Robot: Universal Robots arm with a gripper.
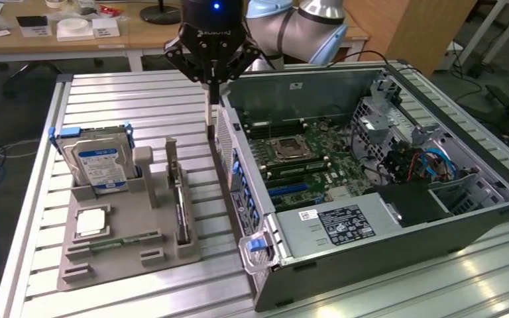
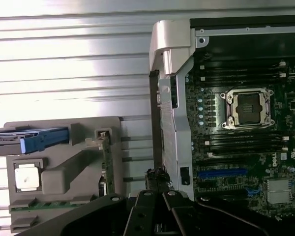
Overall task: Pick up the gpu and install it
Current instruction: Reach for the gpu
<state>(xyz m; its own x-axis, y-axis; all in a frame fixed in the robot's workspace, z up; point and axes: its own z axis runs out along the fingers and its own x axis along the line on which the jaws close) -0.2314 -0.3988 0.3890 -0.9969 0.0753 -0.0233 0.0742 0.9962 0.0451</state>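
Black claw is hovering pressed shut and empty, right by the open grey metal computer case.
The thin green gpu card is sitting on edge in the grey plastic holder, I'm guessing so its top edge is sticking up for pinching.

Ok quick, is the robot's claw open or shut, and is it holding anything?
Gripper: shut, holding nothing; the gpu stands in the grey holder.

Silver, pale-blue arm — its black end effector bears a blue light, white lettering.
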